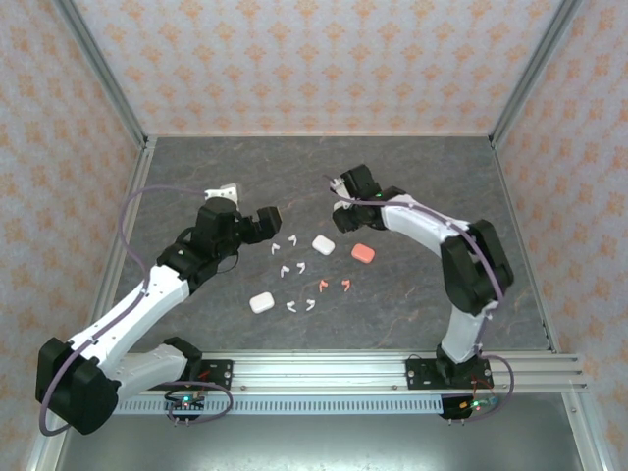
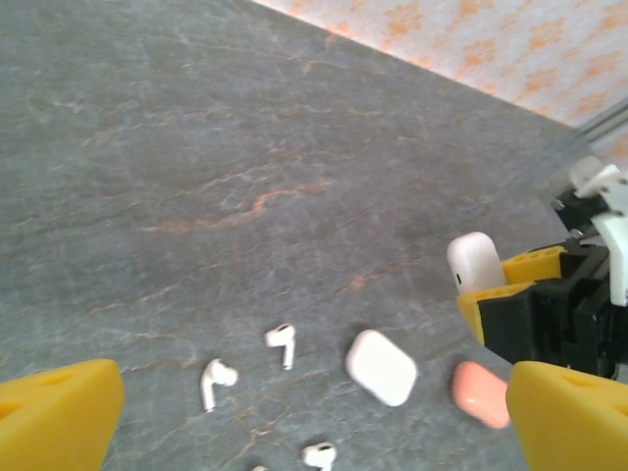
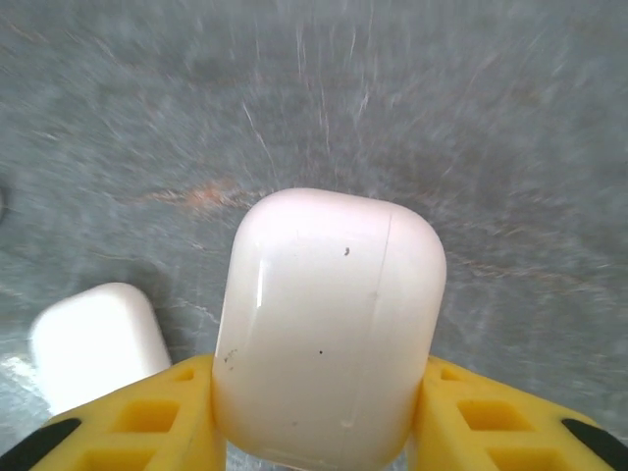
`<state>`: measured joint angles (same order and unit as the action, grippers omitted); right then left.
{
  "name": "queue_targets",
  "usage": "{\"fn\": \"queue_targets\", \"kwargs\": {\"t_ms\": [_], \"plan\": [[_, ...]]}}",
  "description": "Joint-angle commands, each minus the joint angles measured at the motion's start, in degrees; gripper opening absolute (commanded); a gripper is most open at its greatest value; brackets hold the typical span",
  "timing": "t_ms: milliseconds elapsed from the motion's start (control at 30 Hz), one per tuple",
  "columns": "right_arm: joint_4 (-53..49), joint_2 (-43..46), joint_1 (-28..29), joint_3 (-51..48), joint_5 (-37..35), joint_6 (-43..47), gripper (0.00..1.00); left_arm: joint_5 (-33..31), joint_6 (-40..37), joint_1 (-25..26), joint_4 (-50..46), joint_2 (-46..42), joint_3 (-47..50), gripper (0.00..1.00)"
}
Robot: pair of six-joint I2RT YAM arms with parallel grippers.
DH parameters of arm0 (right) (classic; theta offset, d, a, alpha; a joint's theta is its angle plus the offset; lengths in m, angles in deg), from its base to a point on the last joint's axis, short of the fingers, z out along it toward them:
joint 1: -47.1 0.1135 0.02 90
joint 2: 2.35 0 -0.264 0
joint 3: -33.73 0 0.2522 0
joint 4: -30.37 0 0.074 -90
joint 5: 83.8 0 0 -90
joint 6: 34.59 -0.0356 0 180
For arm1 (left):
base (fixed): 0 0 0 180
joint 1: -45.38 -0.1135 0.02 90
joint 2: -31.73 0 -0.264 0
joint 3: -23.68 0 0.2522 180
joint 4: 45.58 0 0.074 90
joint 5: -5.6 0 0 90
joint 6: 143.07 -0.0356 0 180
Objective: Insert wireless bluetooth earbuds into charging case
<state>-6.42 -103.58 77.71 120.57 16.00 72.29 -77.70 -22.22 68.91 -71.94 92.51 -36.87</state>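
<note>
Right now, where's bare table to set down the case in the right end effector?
Bare: the far table strip between the back wall and the left end effector and right end effector; also between the salmon case and the right arm's base. Crowded: centre, earbuds scattered between the far white case and near white case.

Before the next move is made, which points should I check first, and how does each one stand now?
1. Held white case gripped by right fingers: ok.
2. Its lid open: not ok, seam looks closed.
3. Left fingers open: ok.
4. Earbud in left fingers: not ok, none held.
5. Loose white earbuds lying on the table near the left fingers: ok.
</note>
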Motion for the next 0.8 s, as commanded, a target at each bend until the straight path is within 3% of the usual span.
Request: {"fn": "queue_targets", "kwargs": {"t_ms": [0, 100, 267, 467, 767], "plan": [[5.2, 7.4, 0.1, -3.8, 0.1, 4.5, 0.43, 12.0, -0.9, -4.3, 1.6, -0.1, -2.8, 1.00], [6.2, 13.3, 0.1, -7.0, 2.4, 7.3, 0.42, 19.9, -1.5, -7.0, 2.6, 0.7, -4.5, 1.00], [7.4, 21.2, 0.1, -10.6, 6.6, 10.2, 0.39, 31.0, -5.8, -7.2, 0.4, 5.3, -9.6, 0.97], [5.1, 26.5, 0.2, -11.9, 11.6, 13.1, 0.39, 40.3, -3.8, -6.9, 3.6, 10.1, -11.9, 0.90], [3.2, 28.0, 5.0, -11.6, 11.1, 16.3, 0.39, 45.3, -5.4, -2.3, 3.4, 15.8, -15.3, 0.88]]}}
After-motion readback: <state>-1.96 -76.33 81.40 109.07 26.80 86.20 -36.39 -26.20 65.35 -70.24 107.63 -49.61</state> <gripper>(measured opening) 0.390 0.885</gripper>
